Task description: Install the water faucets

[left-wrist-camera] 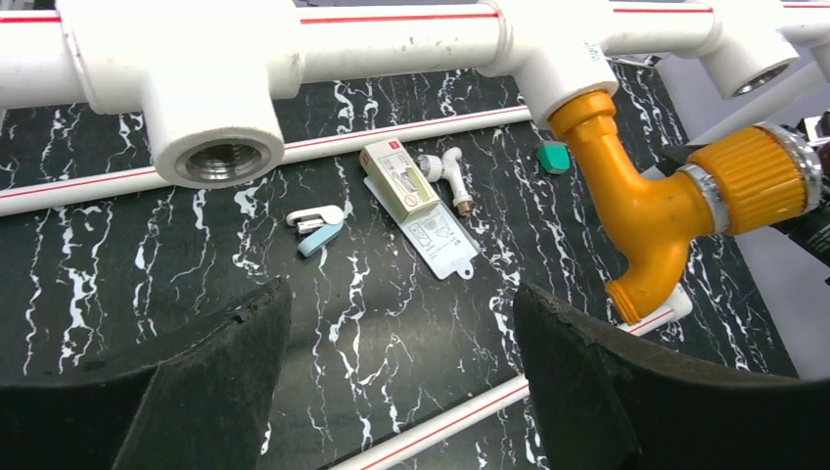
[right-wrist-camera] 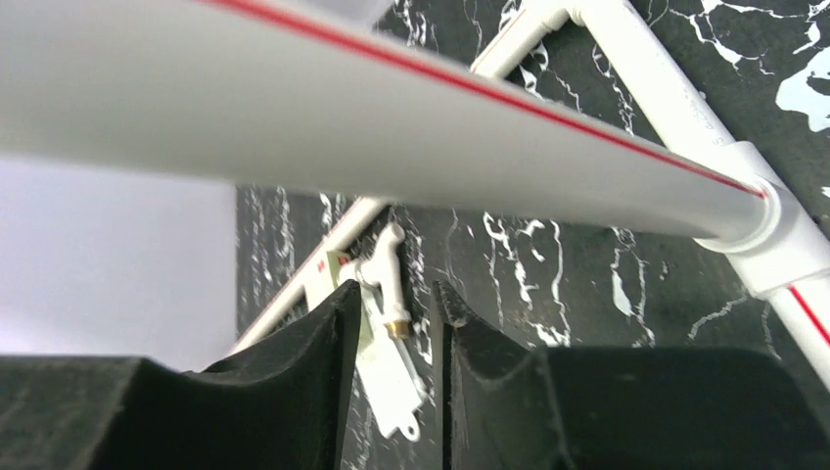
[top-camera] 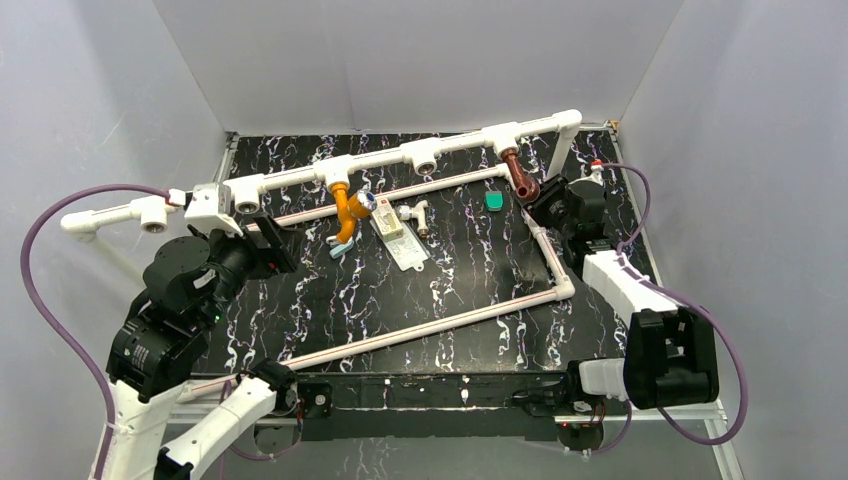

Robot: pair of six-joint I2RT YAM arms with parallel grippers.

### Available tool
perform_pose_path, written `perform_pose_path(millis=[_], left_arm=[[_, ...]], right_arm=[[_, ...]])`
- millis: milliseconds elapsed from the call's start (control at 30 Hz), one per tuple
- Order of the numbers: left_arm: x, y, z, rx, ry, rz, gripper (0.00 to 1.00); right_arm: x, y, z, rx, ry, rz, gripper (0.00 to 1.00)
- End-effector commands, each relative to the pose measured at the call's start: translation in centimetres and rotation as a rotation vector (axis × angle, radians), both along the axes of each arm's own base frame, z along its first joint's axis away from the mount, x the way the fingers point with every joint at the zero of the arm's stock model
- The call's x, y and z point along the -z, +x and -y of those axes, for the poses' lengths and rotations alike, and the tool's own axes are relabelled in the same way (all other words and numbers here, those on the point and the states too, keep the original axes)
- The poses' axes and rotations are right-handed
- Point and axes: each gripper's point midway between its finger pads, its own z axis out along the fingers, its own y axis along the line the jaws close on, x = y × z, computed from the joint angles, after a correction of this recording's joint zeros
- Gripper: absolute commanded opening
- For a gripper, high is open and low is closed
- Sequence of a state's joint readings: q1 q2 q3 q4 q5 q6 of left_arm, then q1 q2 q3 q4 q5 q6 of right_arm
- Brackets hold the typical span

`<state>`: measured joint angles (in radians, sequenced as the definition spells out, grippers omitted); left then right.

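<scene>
Left pincer point(left-wrist-camera: 401, 289) wide apart | right pincer point(right-wrist-camera: 394, 289) narrowly apart, empty | orange faucet point(left-wrist-camera: 636, 211), silver-banded, hangs from pipe frame point(left-wrist-camera: 391, 39)

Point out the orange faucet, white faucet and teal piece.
orange faucet point(left-wrist-camera: 638, 211): left wrist view, bent body.
white faucet point(left-wrist-camera: 454, 174): left wrist view, spout tube.
teal piece point(top-camera: 493, 200): top external view, its middle.

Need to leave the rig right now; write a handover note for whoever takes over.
Left hand: open, empty, facing a bare socket of the pipe frame.
Right hand: narrowly open, empty, close to the reddish-brown faucet.
Done: orange faucet and reddish-brown faucet sit in frame sockets.
To do: white faucet lies loose on the table beside a packet; fit it in a free socket.
</scene>
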<state>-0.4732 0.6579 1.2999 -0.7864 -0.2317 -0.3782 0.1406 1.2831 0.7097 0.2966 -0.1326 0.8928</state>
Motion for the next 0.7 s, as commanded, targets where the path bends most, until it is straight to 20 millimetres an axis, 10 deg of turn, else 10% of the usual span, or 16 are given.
perform_pose_path(millis=[0,400,667], left_arm=[[1.3,0.5,-1.0,-0.059,0.052,-0.040,0.80],[3.1,4.7,-1.6,-0.174,0.171,-0.104,0.72],[2.9,7.9,-2.3,-0.258,0.270,-0.088,0.50]], right_arm=[[-5.0,3.0,0.6,0.121,0.146,0.137,0.36],[-4.6,6.3,2.6,0.296,0.213,0.127,0.19],[-3.5,8.0,2.9,0.340,0.244,0.108,0.12]])
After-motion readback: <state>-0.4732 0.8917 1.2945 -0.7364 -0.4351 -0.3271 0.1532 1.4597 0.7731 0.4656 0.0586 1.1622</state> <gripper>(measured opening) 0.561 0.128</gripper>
